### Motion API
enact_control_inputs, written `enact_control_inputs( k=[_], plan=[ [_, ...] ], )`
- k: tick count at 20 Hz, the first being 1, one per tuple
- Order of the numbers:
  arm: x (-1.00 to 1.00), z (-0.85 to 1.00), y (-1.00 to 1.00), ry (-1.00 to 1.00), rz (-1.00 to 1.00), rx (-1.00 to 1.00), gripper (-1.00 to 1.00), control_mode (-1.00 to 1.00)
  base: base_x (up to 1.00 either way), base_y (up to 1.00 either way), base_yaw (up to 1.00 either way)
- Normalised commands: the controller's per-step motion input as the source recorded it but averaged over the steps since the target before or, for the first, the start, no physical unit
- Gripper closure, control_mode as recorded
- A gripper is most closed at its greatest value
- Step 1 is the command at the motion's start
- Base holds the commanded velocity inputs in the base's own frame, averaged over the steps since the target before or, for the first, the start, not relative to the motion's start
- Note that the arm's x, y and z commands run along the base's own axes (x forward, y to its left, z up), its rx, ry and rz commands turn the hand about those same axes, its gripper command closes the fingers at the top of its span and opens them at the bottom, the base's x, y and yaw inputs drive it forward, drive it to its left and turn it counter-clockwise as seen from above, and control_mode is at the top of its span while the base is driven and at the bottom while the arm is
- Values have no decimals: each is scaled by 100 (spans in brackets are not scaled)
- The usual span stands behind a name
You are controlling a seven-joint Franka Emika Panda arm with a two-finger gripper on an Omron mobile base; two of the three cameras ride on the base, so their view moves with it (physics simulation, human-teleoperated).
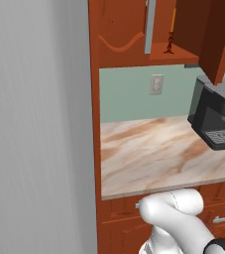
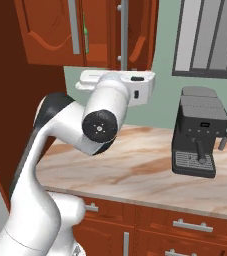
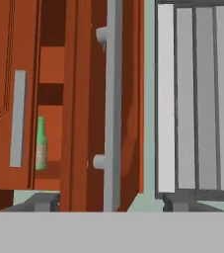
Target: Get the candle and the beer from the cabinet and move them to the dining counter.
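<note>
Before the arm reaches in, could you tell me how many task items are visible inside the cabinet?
2: the candle on the shelf of the cabinet, and the beer behind the part-open door. More may be hidden.

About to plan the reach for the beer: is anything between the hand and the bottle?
Yes. The right cabinet door stands ajar, edge-on, its bar handle beside the gap where the beer shows.
</note>
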Motion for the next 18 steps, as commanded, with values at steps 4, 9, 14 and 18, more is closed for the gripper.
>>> enact_control_inputs(
  k=[4,9,14,18],
  plan=[
    [-84,-1,0,-21,0,-2,-100,-100,0,0,0],
    [-82,0,0,-19,0,-1,-100,-100,0,0,0],
    [-48,-1,32,-4,-6,-12,-100,-100,0,0,0],
    [-3,-1,48,7,-7,-23,-100,-100,0,0,0]
  ],
)
